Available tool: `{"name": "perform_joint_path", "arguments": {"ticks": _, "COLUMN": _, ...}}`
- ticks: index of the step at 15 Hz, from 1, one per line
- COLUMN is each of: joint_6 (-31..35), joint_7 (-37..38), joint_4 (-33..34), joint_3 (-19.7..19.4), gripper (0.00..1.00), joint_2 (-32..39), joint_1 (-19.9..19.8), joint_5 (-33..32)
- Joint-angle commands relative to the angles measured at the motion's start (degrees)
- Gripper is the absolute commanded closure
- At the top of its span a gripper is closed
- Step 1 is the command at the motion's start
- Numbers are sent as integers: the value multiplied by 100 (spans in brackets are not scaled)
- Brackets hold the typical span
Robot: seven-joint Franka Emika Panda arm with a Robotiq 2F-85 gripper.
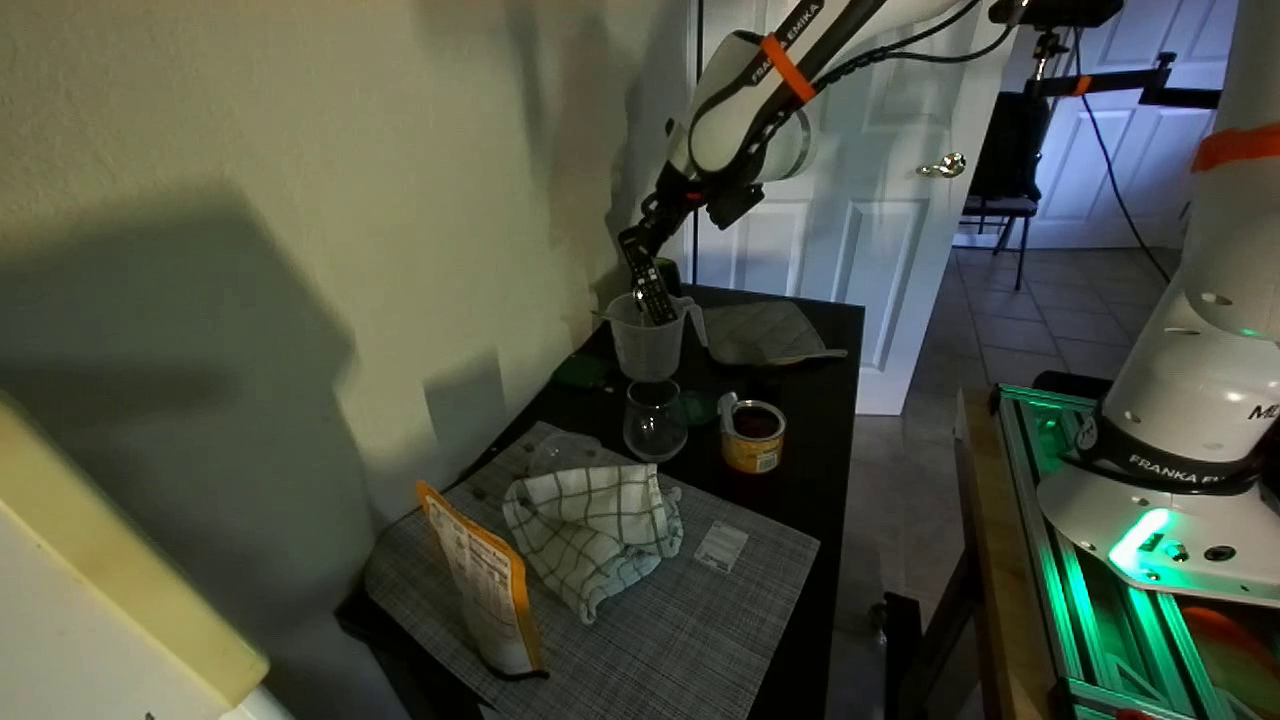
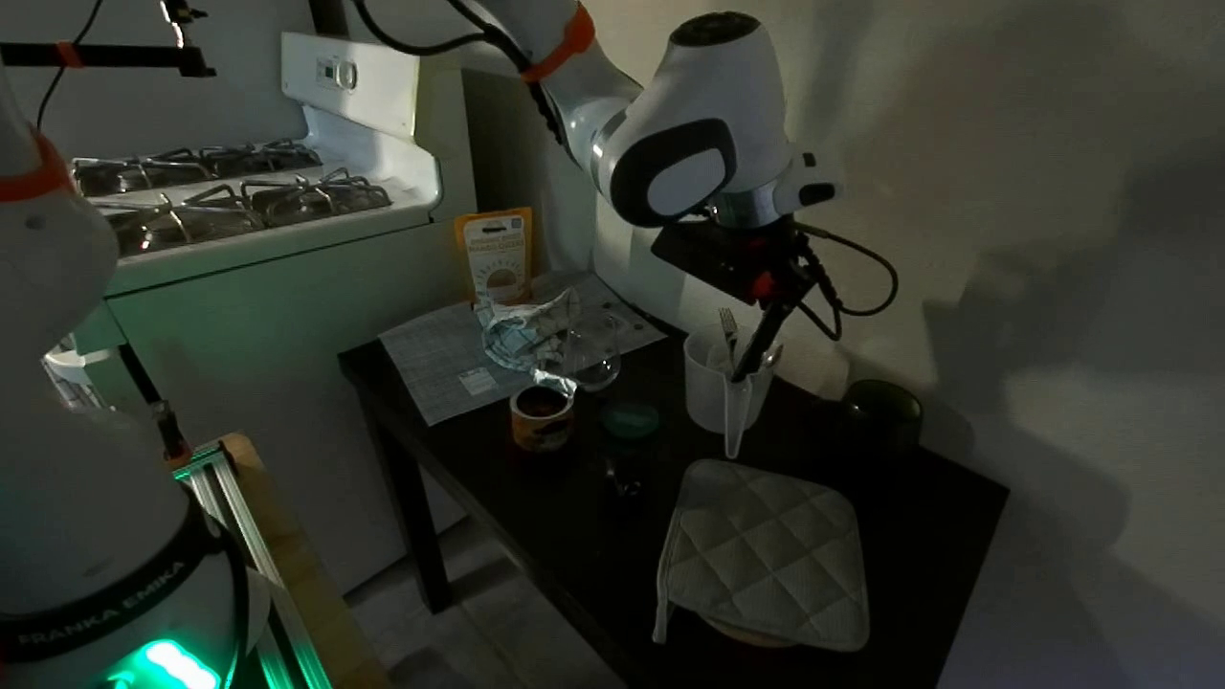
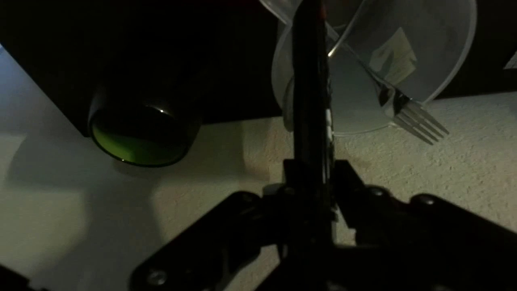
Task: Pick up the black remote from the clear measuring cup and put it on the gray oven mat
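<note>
The pincer [image 3: 317, 178] pinches the black remote [image 1: 649, 286], tilted at the measuring cup's [image 1: 647, 352] rim; only an exterior view shows buttons [image 1: 643, 270] clearly. The gray mat [image 2: 770, 555] lies near the tabletop's [image 2: 565, 522] edge.

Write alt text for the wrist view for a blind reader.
The gripper holds a black remote, seen edge-on and overlapping a clear measuring cup; a fork pokes out past its rim. At picture left is a dark cup with a green interior.

I look down on the surface [image 1: 815, 430] from opposite ends in both exterior views, well back, toward a door [image 1: 860, 250] and a stove [image 2: 306, 306]; the wrist view peers closely past the tool [image 3: 315, 169] into the measuring cup [image 3: 363, 101].
</note>
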Motion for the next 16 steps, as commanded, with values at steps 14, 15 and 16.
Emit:
{"name": "perform_joint_path", "arguments": {"ticks": 14, "joint_6": -4685, "joint_7": -2086, "joint_4": 399, "joint_3": -1475, "gripper": 93, "joint_2": -1151, "joint_1": -778, "joint_5": 2518}}
{"name": "perform_joint_path", "arguments": {"ticks": 15, "joint_6": -4777, "joint_7": -2133, "joint_4": 413, "joint_3": -1747, "gripper": 93, "joint_2": -1074, "joint_1": -681, "joint_5": 2486}}
{"name": "perform_joint_path", "arguments": {"ticks": 16, "joint_6": -4876, "joint_7": -2101, "joint_4": 478, "joint_3": -1961, "gripper": 93, "joint_2": -947, "joint_1": -589, "joint_5": 2483}}
